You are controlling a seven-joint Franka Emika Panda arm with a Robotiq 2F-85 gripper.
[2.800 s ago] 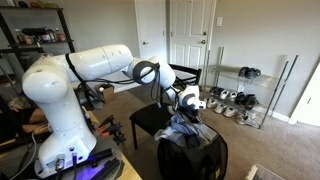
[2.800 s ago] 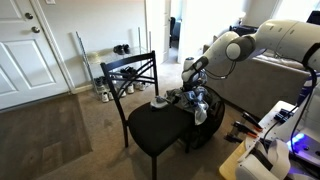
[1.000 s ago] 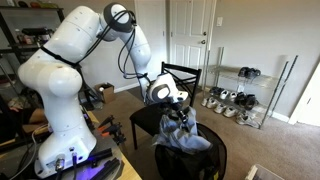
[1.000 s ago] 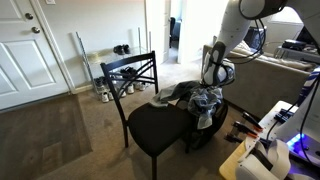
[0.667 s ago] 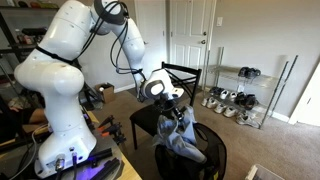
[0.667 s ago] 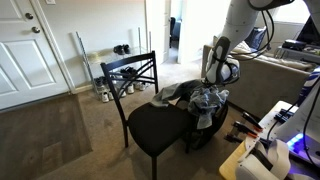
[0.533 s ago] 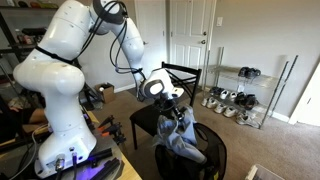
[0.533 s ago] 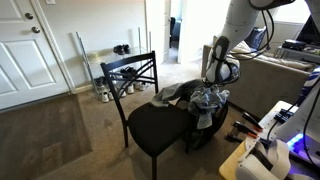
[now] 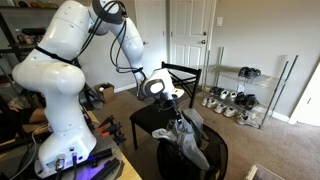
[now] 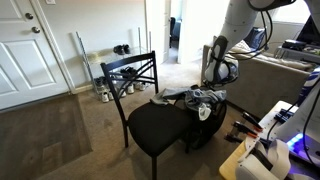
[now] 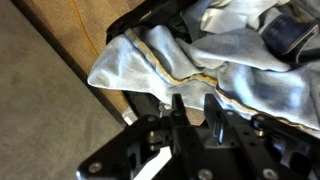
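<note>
Wrist view blurred; cloth (image 11: 235,60) cut off at top & right edge. Gripper (image 11: 193,100) tips end just at cloth edge; if they pinch it, can't tell. In an exterior view the gripper (image 9: 176,107) is partly behind cloth. Chair (image 10: 150,130) seat partly covered by cloth. Items on rack (image 9: 225,69) are shoes.

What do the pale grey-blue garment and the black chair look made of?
Pale grey-blue garment: soft matte woven cloth, perhaps denim; it folds and drapes, with a tan stitched seam. Black chair: thin dark back bars suggest painted metal, possibly wood; the seat looks matte and padded.
</note>
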